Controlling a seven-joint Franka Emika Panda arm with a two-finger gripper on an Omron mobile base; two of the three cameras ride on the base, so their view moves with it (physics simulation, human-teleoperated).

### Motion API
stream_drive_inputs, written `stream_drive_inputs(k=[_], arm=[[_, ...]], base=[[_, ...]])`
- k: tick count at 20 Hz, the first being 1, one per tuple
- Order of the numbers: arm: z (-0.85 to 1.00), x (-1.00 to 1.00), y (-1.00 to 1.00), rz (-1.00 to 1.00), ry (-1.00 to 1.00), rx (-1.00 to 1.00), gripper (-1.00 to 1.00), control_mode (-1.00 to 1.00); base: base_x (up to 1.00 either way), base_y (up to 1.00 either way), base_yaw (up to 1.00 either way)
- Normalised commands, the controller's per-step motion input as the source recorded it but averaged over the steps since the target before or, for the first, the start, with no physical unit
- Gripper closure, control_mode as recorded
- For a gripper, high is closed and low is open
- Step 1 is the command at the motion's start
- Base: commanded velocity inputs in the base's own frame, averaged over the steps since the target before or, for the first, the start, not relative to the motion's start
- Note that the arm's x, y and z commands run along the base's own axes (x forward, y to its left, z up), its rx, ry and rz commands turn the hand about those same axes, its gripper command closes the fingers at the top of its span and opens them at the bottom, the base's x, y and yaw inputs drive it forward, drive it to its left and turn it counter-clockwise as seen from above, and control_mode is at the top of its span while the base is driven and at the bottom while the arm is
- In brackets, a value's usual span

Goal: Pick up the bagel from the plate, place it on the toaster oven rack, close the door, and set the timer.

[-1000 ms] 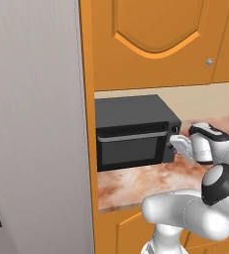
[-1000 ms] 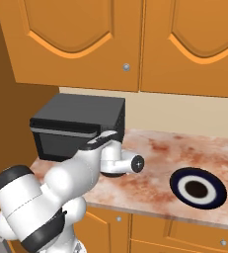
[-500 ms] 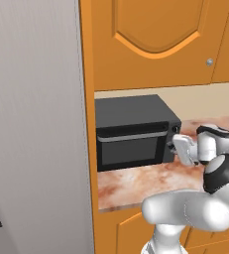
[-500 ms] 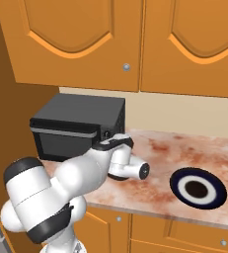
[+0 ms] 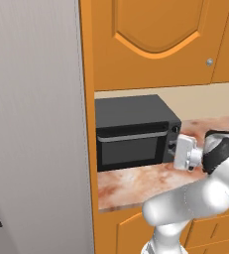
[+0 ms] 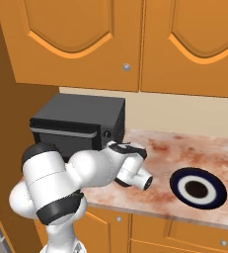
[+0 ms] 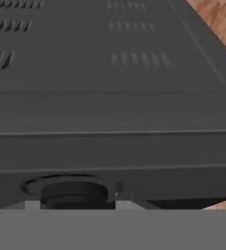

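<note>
**benchrat:** Quick count for you. One black boxy toaster oven (image 5: 136,130), and one flat black door with a dark glass window (image 5: 131,151) that's fully shut, grey bar handle (image 5: 132,137) along the top of it. One round white plate with a navy ring (image 6: 198,188) sits out on the reddish marbled counter (image 6: 184,150), well to the right of the oven. Two orange upper cabinet doors (image 6: 68,39) hang above it all. And you've got one arm with one two-finger gripper (image 7: 78,205).

**toastbot_op:** And the small dark brown bagel? That's the bit I care about.

**benchrat:** Honestly can't tell you. The plate has a dark spot dead centre, but from the right base view I can't say if that's the bagel or just the pattern. The oven glass is too dark to see through, so the wire rack is hidden too.

**toastbot_op:** OK, what's the gripper doing?

**benchrat:** It's right up at the oven's control strip, on the right side of the front. In the hand view your two tips sit either side of one round dark knob (image 7: 74,191), quite narrow, only a little wider than the knob. Whether they're actually pinching it or just bracketing it, I can't tell. Nothing else is in the jaws.
</note>
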Motion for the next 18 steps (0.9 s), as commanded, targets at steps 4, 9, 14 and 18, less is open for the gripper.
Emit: stream_drive_inputs(k=[4,9,14,18], arm=[[0.00,0.00,-0.49,0.01,0.05,0.37,1.00,-1.00],[0.01,0.00,-0.34,0.00,0.01,0.29,1.00,-1.00],[0.14,0.00,-0.14,0.00,0.00,0.09,1.00,-1.00],[0.29,0.00,-0.01,0.00,0.00,0.00,1.00,-1.00]], base=[[0.00,0.00,0.00],[0.00,0.00,0.00],[0.00,0.00,0.00],[0.00,0.00,0.00]])
